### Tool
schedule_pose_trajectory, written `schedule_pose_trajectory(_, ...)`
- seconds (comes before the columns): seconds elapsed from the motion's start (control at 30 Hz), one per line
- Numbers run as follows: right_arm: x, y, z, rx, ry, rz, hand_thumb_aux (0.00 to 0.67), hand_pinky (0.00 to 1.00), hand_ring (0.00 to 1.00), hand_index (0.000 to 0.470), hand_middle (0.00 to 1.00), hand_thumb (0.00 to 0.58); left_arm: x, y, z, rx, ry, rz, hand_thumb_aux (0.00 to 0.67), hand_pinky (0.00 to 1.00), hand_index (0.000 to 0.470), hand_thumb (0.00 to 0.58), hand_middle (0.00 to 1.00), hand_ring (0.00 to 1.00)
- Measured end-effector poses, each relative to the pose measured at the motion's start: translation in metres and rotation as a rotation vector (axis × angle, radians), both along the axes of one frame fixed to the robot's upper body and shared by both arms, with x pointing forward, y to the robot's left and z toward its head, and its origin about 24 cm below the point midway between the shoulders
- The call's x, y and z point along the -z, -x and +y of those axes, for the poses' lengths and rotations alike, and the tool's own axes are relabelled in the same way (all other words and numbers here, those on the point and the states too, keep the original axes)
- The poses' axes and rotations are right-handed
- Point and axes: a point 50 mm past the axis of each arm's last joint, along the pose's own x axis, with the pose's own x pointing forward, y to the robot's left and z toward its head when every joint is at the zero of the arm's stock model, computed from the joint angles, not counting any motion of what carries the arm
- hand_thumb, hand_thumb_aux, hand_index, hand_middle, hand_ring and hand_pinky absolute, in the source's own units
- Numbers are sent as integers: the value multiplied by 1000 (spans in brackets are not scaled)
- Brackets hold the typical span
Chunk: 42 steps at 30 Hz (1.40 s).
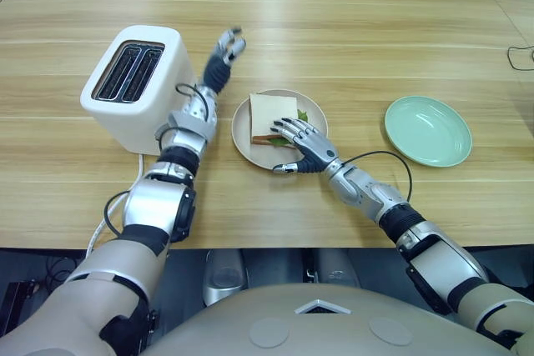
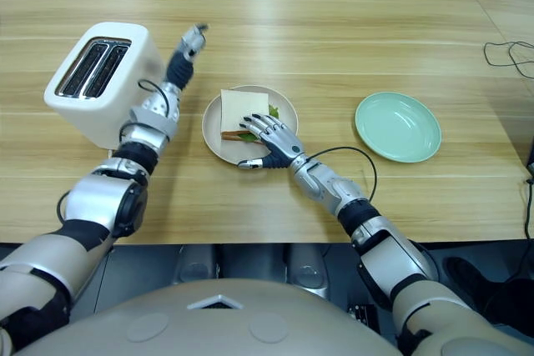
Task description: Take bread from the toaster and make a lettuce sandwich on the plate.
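Note:
A beige plate (image 1: 244,141) in the middle of the table holds a sandwich (image 1: 271,114): a pale bread slice on top, green lettuce (image 1: 302,114) peeking out at its right edge. My right hand (image 1: 302,144) lies over the plate's near right rim with fingers spread flat, touching the sandwich's near edge and holding nothing. The white toaster (image 1: 133,85) stands at the left, both slots dark with no bread showing. My left hand (image 1: 229,46) hovers to the right of the toaster and beyond the plate, fingers spread, with nothing in it.
An empty green plate (image 1: 428,129) sits to the right of the sandwich plate. The toaster's white cord (image 1: 138,174) trails toward the table's near edge. A black cable (image 1: 522,56) lies at the far right edge. Bare wooden tabletop stretches behind.

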Motion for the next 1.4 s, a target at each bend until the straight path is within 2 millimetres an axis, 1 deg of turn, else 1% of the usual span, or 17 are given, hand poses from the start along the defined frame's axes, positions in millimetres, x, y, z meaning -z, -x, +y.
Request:
schedule_pose_trajectory(0.33,-7,-1,-3,28,-89,-31,0,0,0,0,0,0,-4,21,2,115,119,-173,0,0,0,0,0,0)
schedule_pose_trajectory(0.43,-20,4,-14,58,-234,-84,81,0,0,56,0,132,0,35,-2,213,180,-220,370,0,254,464,0,0)
schedule_pose_trajectory(0.47,-33,5,-17,53,-311,-125,126,0,0,87,0,198,2,42,-2,250,207,-233,494,27,339,540,27,27)
schedule_pose_trajectory(0.5,-43,5,-19,46,-373,-156,139,0,0,96,0,216,4,46,-3,282,233,-236,670,165,460,580,165,165)
schedule_pose_trajectory(0.6,-73,8,-23,0,-558,-207,187,0,0,128,0,278,5,63,0,371,290,-274,670,525,460,580,525,525)
schedule_pose_trajectory(0.63,-79,11,-24,-24,-608,-203,187,0,0,128,0,278,5,68,2,401,303,-284,670,525,460,580,525,525)
schedule_pose_trajectory(0.67,-85,16,-25,-53,-659,-178,271,0,0,186,0,374,4,75,4,449,323,-291,670,933,460,580,933,933)
schedule_pose_trajectory(0.7,-86,19,-26,-67,-682,-166,381,24,24,262,24,472,4,79,5,471,333,-298,670,1000,460,580,1000,1000)
schedule_pose_trajectory(0.73,-88,21,-27,-83,-705,-138,381,24,24,262,24,472,4,84,5,525,355,-290,670,1000,460,580,1000,1000)
schedule_pose_trajectory(0.77,-91,26,-30,-106,-742,-108,670,494,494,460,494,580,3,94,5,616,384,-283,670,1000,460,580,1000,1000)
schedule_pose_trajectory(0.8,-92,28,-32,-122,-761,-89,670,675,675,460,675,580,6,103,4,686,393,-264,670,1000,460,580,1000,1000)
schedule_pose_trajectory(0.83,-94,29,-35,-136,-777,-67,670,675,675,460,675,580,10,111,3,770,394,-232,670,1000,460,580,1000,1000)
schedule_pose_trajectory(0.87,-96,30,-37,-153,-787,-45,670,1000,1000,460,1000,580,15,120,1,858,370,-192,670,1000,460,580,1000,1000)
schedule_pose_trajectory(1.0,-93,39,-41,-247,-736,79,670,1000,1000,460,1000,580,49,162,-8,1170,165,39,670,1000,460,580,1000,1000)
schedule_pose_trajectory(1.1,-71,56,-34,-346,-590,260,670,1000,1000,460,1000,580,70,182,-15,1304,-3,164,670,1000,460,580,1000,1000)
schedule_pose_trajectory(1.33,-25,81,-19,-442,-271,522,670,1000,1000,460,1000,580,119,180,-24,1258,-321,390,670,1000,460,580,1000,1000)
schedule_pose_trajectory(1.4,-10,80,-21,-400,-195,565,670,1000,1000,460,1000,580,119,173,-28,1208,-356,355,670,1000,460,580,1000,1000)
